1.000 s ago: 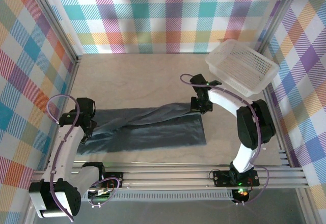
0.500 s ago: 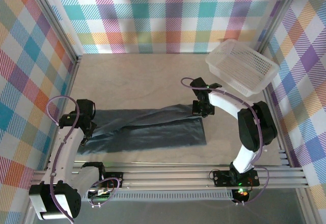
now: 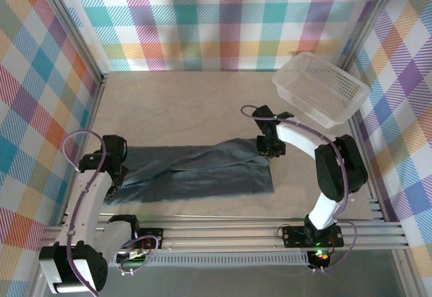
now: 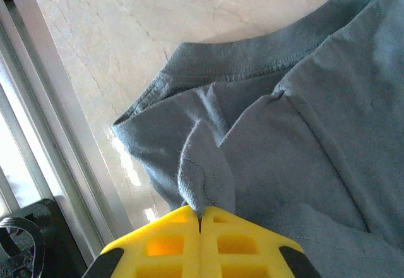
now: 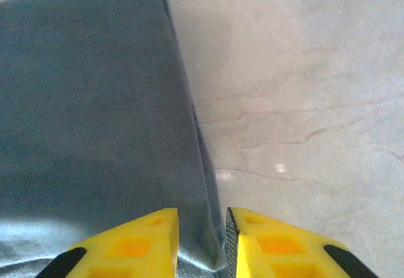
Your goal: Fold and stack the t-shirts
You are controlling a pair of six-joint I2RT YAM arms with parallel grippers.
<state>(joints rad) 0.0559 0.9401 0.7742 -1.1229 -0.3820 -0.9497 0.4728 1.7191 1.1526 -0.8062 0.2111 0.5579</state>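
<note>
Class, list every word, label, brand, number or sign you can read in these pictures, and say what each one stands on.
None: there is no readable text in any view.
The t-shirt is plain, with no print or label showing.
The basket and the checked walls carry no lettering.
</note>
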